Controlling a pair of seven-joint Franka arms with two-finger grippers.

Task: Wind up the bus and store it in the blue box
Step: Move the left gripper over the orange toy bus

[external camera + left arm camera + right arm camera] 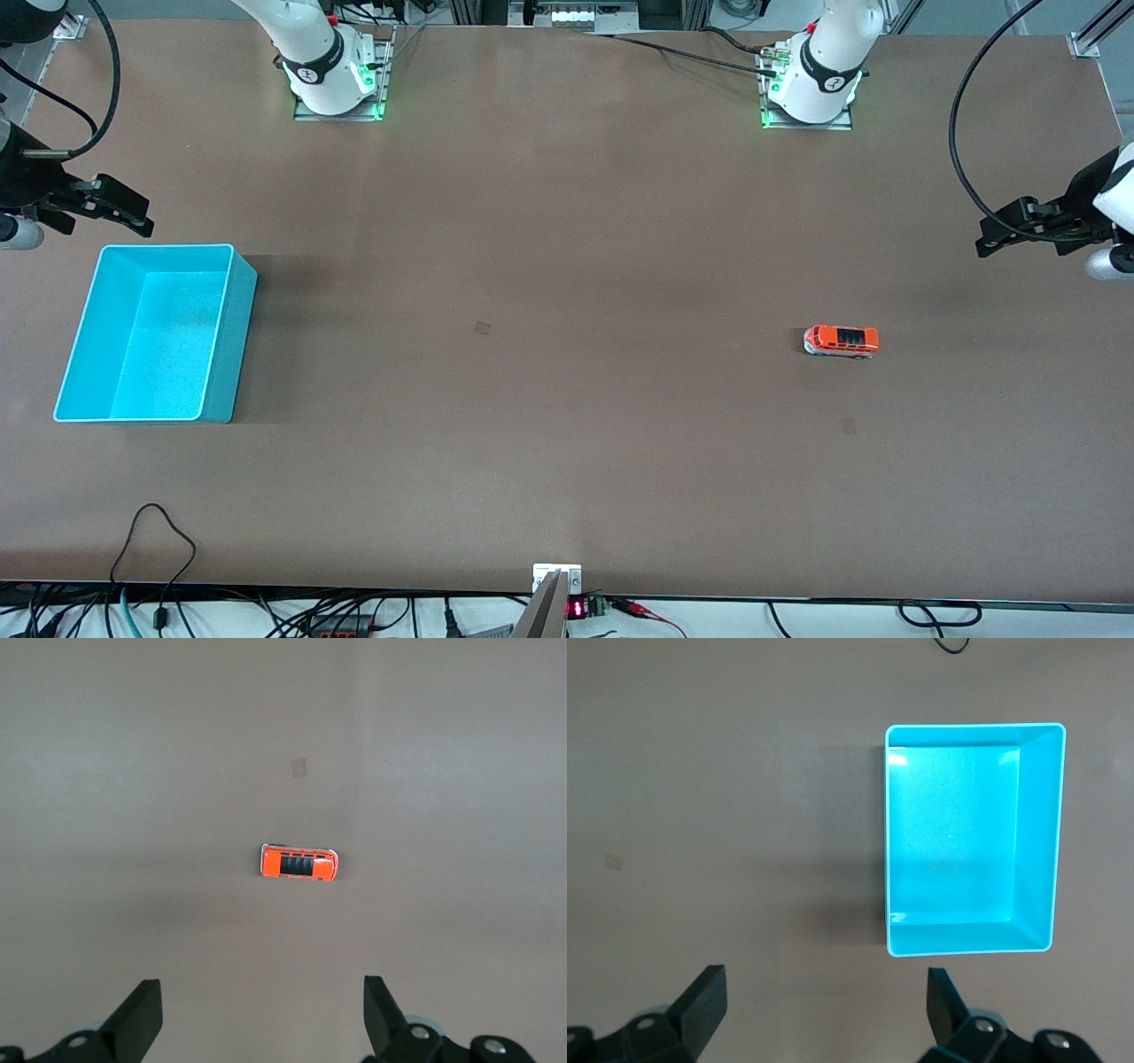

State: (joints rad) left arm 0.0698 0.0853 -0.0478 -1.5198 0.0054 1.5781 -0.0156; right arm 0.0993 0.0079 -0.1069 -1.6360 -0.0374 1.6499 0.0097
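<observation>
Bus: small orange toy bus (841, 340) sits untouched on my table, toward left arm's end.
Box: large cyan-blue plastic bin (219, 332) empty, right arm's end.
Left gripper (263, 1010): waiting, fingers spread, high over table.
Right gripper (826, 1005): same, beside box.

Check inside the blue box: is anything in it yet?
Nothing: the blue box shows only its bare floor and no corner is covered. The bus sits on the table toward the left arm's end.

Robot lab, bolted arm bases (332, 75), cables (159, 549)
</observation>
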